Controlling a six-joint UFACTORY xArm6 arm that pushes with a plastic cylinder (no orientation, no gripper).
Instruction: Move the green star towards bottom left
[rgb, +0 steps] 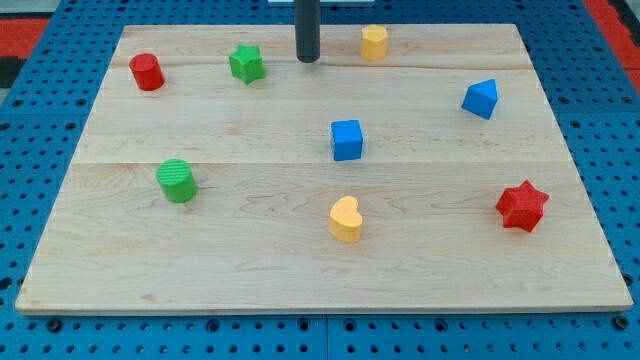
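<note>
The green star (246, 63) lies near the view's top left on the wooden board (200, 270). My tip (307, 59) is the lower end of a dark rod coming down from the view's top. It stands to the right of the green star with a gap between them, and to the left of a yellow block (374, 42).
A red cylinder (147, 72) sits left of the star. A green cylinder (177, 181) is at the lower left. A blue cube (347, 140) is at centre, a yellow heart (346, 220) below it, a blue block (481, 98) at right, a red star (522, 206) at lower right.
</note>
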